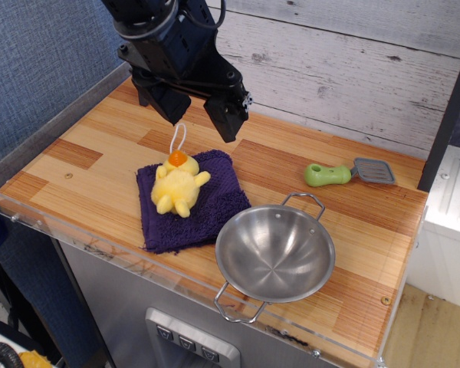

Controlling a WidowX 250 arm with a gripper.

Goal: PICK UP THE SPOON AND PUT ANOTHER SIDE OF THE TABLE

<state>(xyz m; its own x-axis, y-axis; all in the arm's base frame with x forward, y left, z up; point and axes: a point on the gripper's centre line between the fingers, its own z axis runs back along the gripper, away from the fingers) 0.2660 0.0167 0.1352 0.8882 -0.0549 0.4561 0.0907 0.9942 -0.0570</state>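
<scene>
Hanging above the table (pixel 92 165), the black claw (pixel 198 115) has its 2 fingers spread wide, holding nothing. Just below it a yellow plush duck (pixel 178 186) lies on a purple cloth (pixel 190 201). The spoon (pixel 346 173) lies well off toward the table's far right edge, past the steel bowl (pixel 275 254). No readable writing shows.

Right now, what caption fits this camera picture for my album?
Open gripper hovers above a yellow duck on a purple cloth; the spoon lies untouched behind the steel bowl.
</scene>
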